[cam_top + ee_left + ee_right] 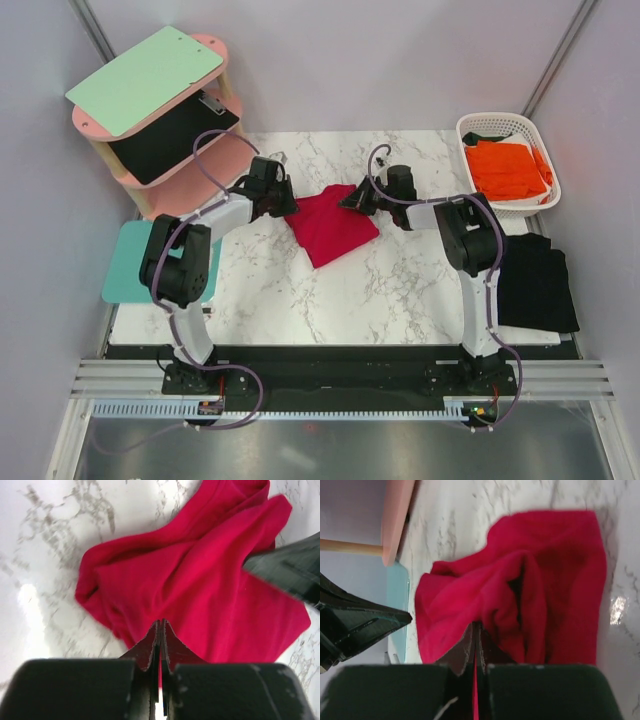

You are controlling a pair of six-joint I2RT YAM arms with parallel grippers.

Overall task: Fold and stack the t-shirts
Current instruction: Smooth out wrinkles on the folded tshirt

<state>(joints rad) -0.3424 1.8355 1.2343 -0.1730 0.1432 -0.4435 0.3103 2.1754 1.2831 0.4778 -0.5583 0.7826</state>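
Left gripper (284, 202) and right gripper (352, 199) are each clamping the far edge of the crimson t-shirt (335, 230) mid-table. Its fold is looking unfinished. The orange t-shirt (508, 168) is sitting in the basket (497, 117) far right and the black t-shirt (535, 280) is lying at the right edge, with nothing stacked.

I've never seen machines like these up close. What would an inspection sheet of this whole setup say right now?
Surface: white marble table with grey veins.
Job's things: red t-shirt crumpled mid-table; orange t-shirt in white basket; black t-shirt lying flat at the right edge.
Clutter: teal mat at the left edge; mint-green board atop pink shelf.
Grippers: left pincer and right pincer each shut on the red t-shirt, from opposite sides.
Cables: purple cables loop along both arms.
Surroundings: plain pale walls; nothing else seen.
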